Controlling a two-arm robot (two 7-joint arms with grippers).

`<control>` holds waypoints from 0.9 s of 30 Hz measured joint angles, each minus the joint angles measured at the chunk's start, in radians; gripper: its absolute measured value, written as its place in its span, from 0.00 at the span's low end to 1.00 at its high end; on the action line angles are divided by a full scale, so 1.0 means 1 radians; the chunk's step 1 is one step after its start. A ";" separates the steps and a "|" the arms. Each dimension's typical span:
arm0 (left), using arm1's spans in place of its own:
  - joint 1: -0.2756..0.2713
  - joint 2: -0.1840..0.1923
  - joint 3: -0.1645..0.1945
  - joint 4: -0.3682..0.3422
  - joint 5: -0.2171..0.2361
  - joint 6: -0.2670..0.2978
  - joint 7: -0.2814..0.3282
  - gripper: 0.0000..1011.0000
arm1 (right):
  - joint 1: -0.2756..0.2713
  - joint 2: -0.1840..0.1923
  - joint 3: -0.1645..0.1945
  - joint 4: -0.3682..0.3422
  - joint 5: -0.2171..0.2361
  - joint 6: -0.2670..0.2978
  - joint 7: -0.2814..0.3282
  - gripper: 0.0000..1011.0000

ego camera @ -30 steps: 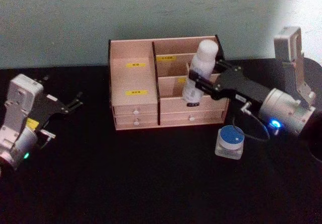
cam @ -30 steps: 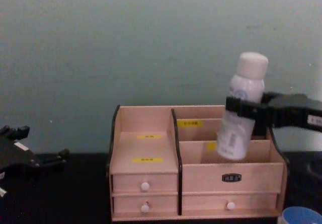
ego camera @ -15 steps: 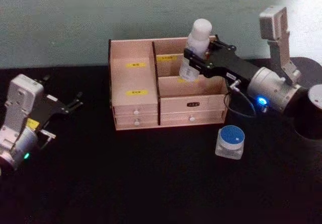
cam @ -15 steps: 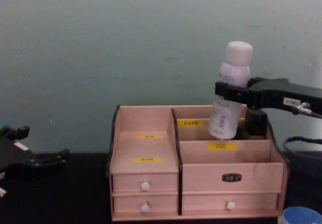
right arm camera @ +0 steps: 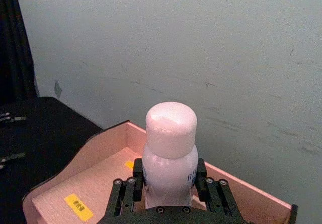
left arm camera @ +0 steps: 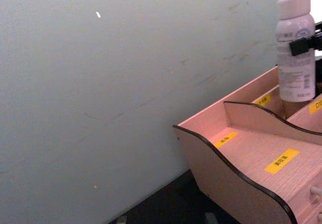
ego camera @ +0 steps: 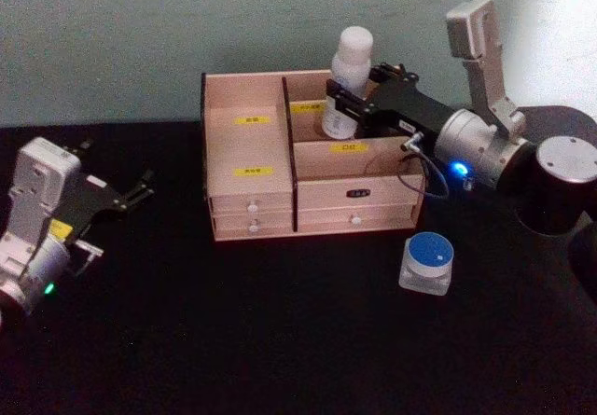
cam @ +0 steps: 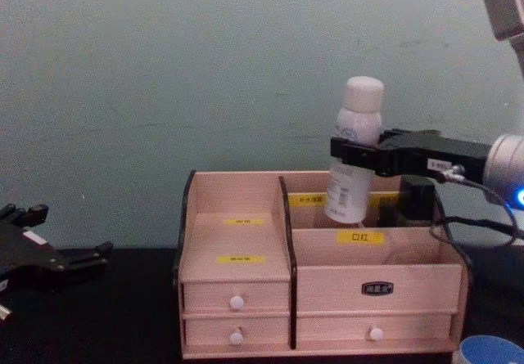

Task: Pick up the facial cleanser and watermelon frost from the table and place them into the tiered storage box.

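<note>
One facial cleanser, clamped in right pincer (left pincer idle, open): lower upright into rear compartment of tiered storage box.

tiered storage box: one
white bottle: one
jar with a blue lid: one
yellow labels: five
white knobs: three

The box blocks the tabletop's back edge, the right gripper with its bottle fills the room over the box's back right compartment, the jar stands before its right corner, and the front middle is free.
</note>
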 joint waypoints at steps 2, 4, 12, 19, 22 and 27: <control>0.000 0.000 0.000 0.000 0.000 0.000 0.000 0.99 | 0.012 -0.011 -0.001 0.020 -0.005 -0.004 0.004 0.59; 0.000 0.000 0.000 0.000 0.000 0.000 0.000 0.99 | 0.024 -0.020 -0.001 0.039 -0.011 -0.008 0.006 0.59; 0.000 0.000 0.000 0.000 0.000 0.000 0.000 0.99 | 0.062 -0.050 0.002 0.104 -0.029 -0.022 0.012 0.59; 0.000 0.000 0.000 0.000 0.000 0.000 0.000 0.99 | 0.081 -0.067 0.004 0.142 -0.040 -0.028 0.018 0.59; 0.000 0.000 0.000 0.000 0.000 0.000 0.000 0.99 | 0.092 -0.078 0.005 0.167 -0.046 -0.033 0.021 0.59; 0.000 0.000 0.000 0.000 0.000 0.000 0.000 0.99 | 0.101 -0.089 0.007 0.191 -0.052 -0.035 0.025 0.59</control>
